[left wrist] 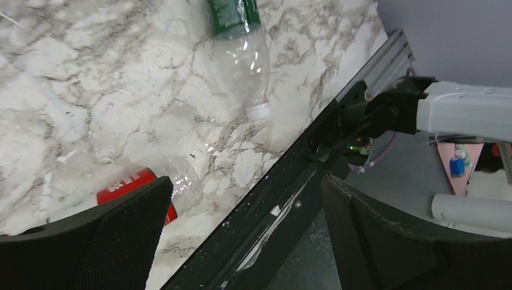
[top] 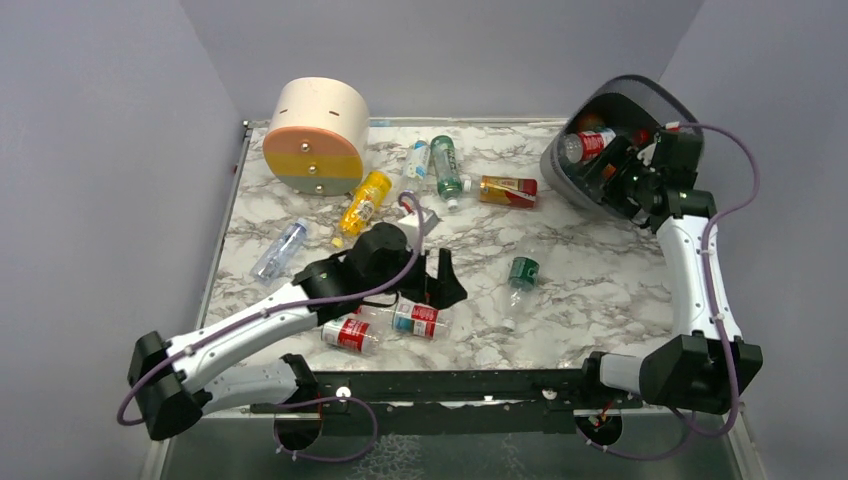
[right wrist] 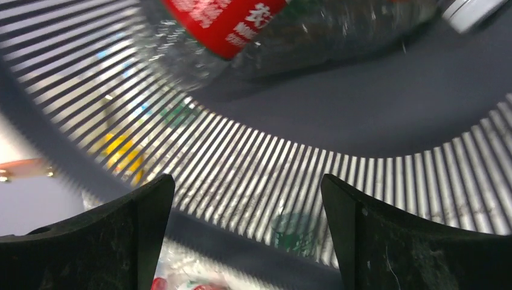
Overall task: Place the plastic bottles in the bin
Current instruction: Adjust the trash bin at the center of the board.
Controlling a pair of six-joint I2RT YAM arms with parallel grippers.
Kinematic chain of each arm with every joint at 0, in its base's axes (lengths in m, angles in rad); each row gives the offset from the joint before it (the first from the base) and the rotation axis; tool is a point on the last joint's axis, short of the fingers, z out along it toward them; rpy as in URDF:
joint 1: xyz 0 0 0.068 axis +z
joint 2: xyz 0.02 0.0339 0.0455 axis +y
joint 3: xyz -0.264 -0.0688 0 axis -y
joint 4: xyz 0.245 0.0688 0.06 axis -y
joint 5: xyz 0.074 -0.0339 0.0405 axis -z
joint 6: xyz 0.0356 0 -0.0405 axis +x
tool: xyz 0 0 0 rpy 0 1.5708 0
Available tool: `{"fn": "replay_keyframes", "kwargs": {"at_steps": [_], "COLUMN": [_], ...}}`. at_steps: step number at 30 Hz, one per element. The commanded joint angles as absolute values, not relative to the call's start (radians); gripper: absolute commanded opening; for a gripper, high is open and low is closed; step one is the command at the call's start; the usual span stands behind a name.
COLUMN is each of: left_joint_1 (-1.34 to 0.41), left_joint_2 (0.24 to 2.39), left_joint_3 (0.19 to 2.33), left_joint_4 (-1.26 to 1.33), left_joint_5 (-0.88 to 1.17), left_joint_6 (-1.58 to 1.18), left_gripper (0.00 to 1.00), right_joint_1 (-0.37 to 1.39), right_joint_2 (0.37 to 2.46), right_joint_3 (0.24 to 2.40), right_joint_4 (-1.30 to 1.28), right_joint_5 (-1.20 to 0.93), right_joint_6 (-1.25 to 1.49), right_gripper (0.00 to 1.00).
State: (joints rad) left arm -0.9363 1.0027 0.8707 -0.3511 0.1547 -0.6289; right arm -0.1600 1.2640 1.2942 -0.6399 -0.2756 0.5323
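The bin [top: 655, 100], a dark grey mesh wastebasket, stands upright at the far right with its mouth facing up. A clear red-labelled bottle [top: 586, 145] lies inside; it also shows in the right wrist view [right wrist: 241, 18]. My right gripper [top: 615, 168] is open and empty inside the bin's mouth, with mesh wall [right wrist: 290, 163] between its fingers. My left gripper [top: 443, 280] is open and empty over the table's near middle. Two red-labelled clear bottles [top: 350, 333] [top: 418, 319] lie just beside it, and a green-labelled one [top: 521, 275] lies to its right.
A round beige-orange-yellow drawer unit [top: 315, 135] stands at the back left. Yellow [top: 365, 200], green [top: 446, 165], orange-red [top: 508, 190], blue-labelled [top: 416, 158] and clear [top: 280, 250] bottles lie across the table. The black front rail [left wrist: 284, 211] runs along the table's front edge.
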Motion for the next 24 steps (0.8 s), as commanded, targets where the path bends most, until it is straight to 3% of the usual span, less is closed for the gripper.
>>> {"fn": "replay_keyframes", "kwargs": {"at_steps": [1, 4, 9, 24], "left_joint_1": [-1.007, -1.049, -1.076, -1.083], "left_joint_2": [1.156, 1.240, 1.333, 1.367], "left_joint_3": [0.925, 0.944, 0.978, 1.023], "left_joint_4": [-0.256, -0.222, -0.178, -0.181], "left_joint_5": [0.212, 0.180, 0.176, 0.160], "left_joint_6": [-0.574, -0.559, -0.568, -0.549], "left_gripper": [0.99, 0.99, 0.99, 0.99], "right_joint_1": [-0.163, -0.163, -0.163, -0.163], "right_joint_2": [1.241, 1.253, 1.394, 1.678], "right_joint_3": [1.186, 1.189, 1.412, 1.840], "right_joint_4": [-0.672, -0.646, -0.713, -0.807], "right_joint_5": [-0.260, -0.279, -0.242, -0.245], "right_joint_6": [0.540, 0.537, 0.496, 0.489], "right_gripper": [0.94, 0.94, 0.95, 0.96]}}
